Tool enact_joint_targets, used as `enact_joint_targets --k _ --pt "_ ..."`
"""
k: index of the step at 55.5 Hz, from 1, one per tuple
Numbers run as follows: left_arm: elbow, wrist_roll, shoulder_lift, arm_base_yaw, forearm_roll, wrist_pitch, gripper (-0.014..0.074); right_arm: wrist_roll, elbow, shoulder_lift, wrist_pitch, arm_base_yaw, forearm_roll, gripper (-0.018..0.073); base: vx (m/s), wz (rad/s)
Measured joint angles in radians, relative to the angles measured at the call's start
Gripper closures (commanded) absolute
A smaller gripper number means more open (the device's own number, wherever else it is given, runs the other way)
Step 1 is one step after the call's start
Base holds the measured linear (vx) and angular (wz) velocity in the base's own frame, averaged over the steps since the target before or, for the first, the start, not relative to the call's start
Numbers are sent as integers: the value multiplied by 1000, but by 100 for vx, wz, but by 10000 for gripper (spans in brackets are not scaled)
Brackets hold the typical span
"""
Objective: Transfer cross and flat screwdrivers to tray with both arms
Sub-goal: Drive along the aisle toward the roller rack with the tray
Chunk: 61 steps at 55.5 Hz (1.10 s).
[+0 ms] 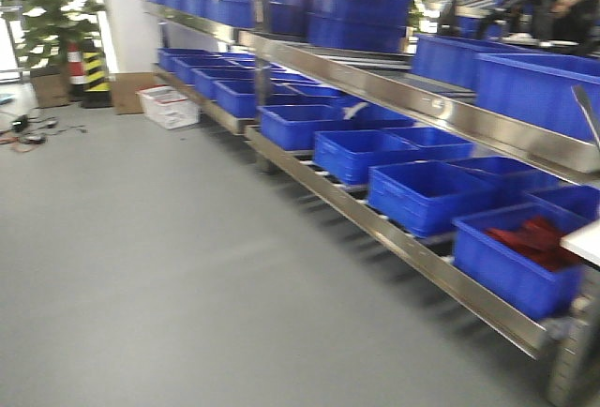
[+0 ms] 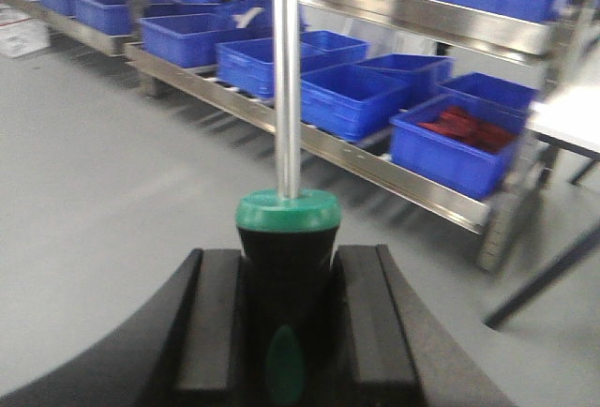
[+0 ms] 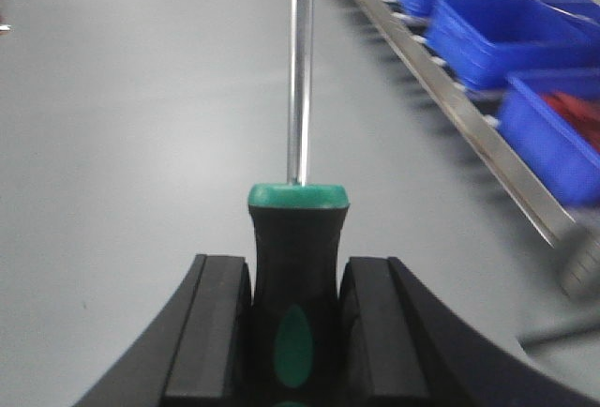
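The left screwdriver sits in the left gripper, its black handle clamped between the two black pads. The long axis runs straight away from the gripper, shaft leading. The top edge of the left wrist view cuts off the tip, so the tip type cannot be told; the bottom edge cuts off the handle end.

The right screwdriver is held the same way in the right gripper, which is closed on the handle below the green collar. Its shaft also points directly away from the gripper, and its tip is cut off at the top edge.

Both screwdrivers are carried clear above the grey floor. Beyond them stands a steel rack of blue bins, blurred; the end bin contains red parts too indistinct to identify.
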Motion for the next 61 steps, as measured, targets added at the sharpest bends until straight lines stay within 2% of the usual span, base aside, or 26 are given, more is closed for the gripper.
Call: enact_joint_targets --k 26,61 --pt "0 0 -1 0 0 0 599 0 0 0 0 0 1 567 58 51" --pt "0 0 -1 0 0 0 599 0 0 0 1 0 2 567 58 32"
